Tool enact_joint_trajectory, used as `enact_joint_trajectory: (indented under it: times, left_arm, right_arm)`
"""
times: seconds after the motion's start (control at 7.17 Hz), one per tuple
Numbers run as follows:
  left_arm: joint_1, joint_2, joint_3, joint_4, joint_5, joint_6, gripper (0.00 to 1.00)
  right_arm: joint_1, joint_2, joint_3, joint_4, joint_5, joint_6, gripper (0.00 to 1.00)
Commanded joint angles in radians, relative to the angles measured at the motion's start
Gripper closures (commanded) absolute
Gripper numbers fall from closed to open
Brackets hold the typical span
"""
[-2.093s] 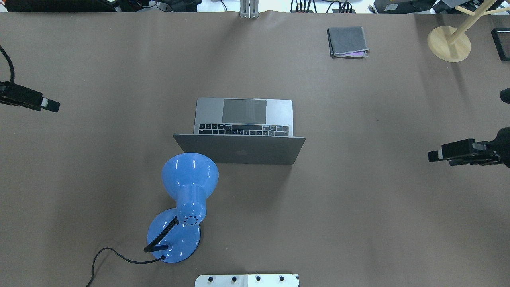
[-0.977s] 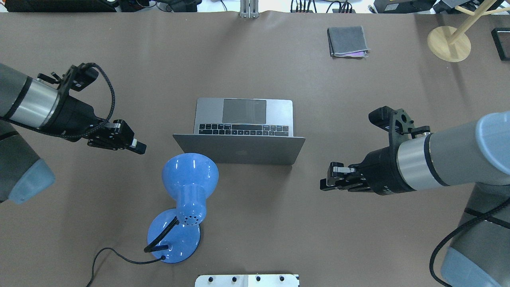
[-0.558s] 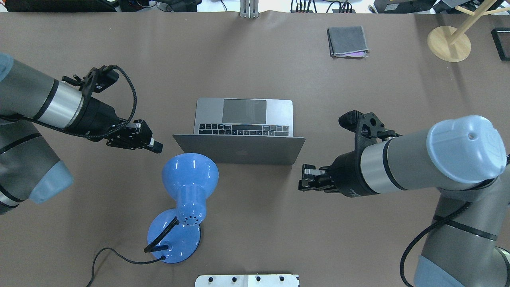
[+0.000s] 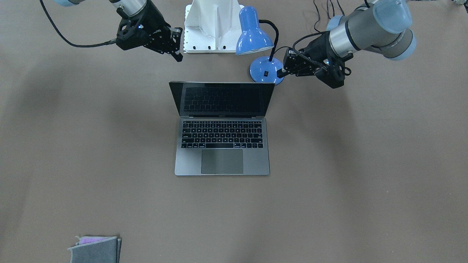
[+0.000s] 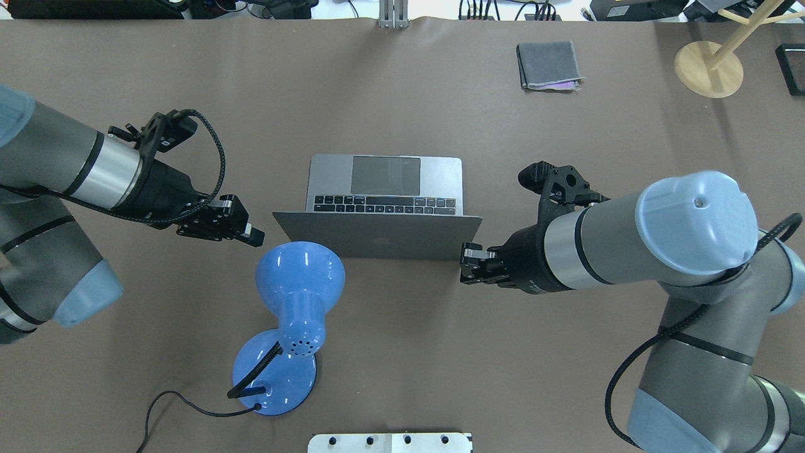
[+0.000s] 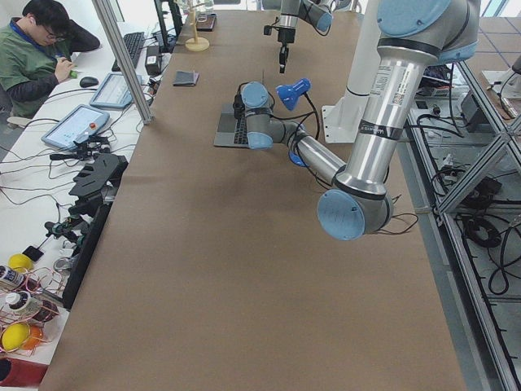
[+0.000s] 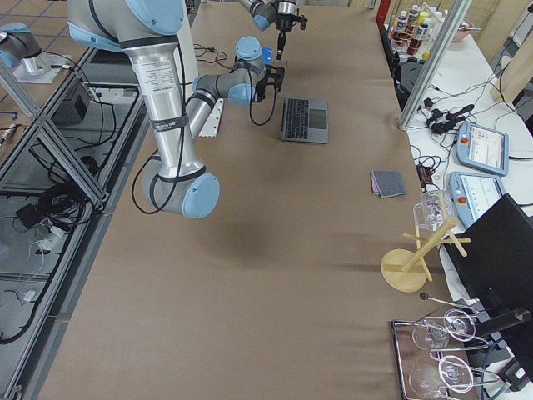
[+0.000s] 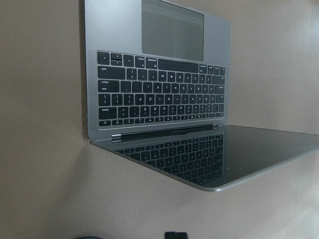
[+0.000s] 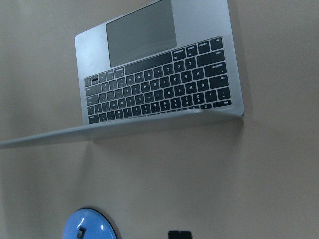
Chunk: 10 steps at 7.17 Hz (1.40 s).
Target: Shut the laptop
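The grey laptop (image 5: 385, 182) stands open at the table's middle, its lid (image 5: 377, 238) upright toward the robot and its black screen (image 4: 223, 98) facing away. My left gripper (image 5: 253, 235) is shut and empty, just left of the lid's left edge; it also shows in the front view (image 4: 282, 72). My right gripper (image 5: 464, 265) is shut and empty at the lid's right corner on the robot's side; I cannot tell whether it touches. It shows in the front view too (image 4: 178, 53). Both wrist views show the keyboard (image 8: 159, 94) (image 9: 159, 94), the right one from behind the lid.
A blue desk lamp (image 5: 300, 277) with a black cord stands right behind the lid's left part, close under my left gripper. A folded grey cloth (image 5: 548, 65) and a wooden stand (image 5: 709, 68) lie at the far right. The white robot base (image 5: 390, 442) is at the near edge.
Both arms have swung in from the table's sides toward the laptop's lid, left to its left edge, right to its right corner. The laptop and lamp have not moved.
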Motion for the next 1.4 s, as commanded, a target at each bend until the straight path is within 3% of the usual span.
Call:
enact_joint_trajectory:
  times: [0.0,0.98,1.26]
  left_arm:
    - [0.009,-0.022,0.007,0.000,0.009,-0.023,1.00]
    - [0.031,-0.066,0.046,0.008,0.042,-0.023,1.00]
    - [0.031,-0.083,0.067,0.009,0.042,-0.020,1.00]
  right_arm:
    - [0.033,0.033,-0.045,-0.001,0.000,-0.003,1.00]
    - [0.083,0.065,-0.102,-0.003,0.000,-0.016,1.00]
    - [0.114,0.107,-0.163,-0.003,0.009,-0.016,1.00]
